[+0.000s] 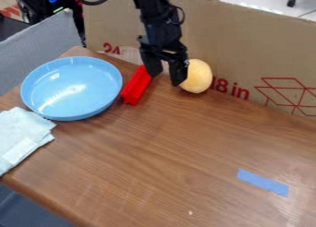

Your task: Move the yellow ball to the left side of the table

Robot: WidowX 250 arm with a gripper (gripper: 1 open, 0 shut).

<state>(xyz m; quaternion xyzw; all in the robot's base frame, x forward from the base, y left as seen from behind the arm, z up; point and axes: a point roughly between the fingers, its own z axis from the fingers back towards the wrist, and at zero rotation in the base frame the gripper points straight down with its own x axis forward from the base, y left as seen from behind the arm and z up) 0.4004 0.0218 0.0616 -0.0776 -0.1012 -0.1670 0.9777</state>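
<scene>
The yellow ball (197,76) rests on the brown table (173,166) at the back, close to the cardboard wall. My gripper (162,70) hangs low just left of the ball, jaws open and pointing down. Its right finger (178,71) covers the ball's left edge, and the left finger stands over the red block's far end. Nothing shows between the fingers, and the ball sits outside them on the right.
A red block (136,85) lies left of the gripper, beside a blue bowl (72,89). A white cloth (18,135) sits at the left edge. Blue tape (261,182) is stuck at the front right. The cardboard box (265,46) walls off the back.
</scene>
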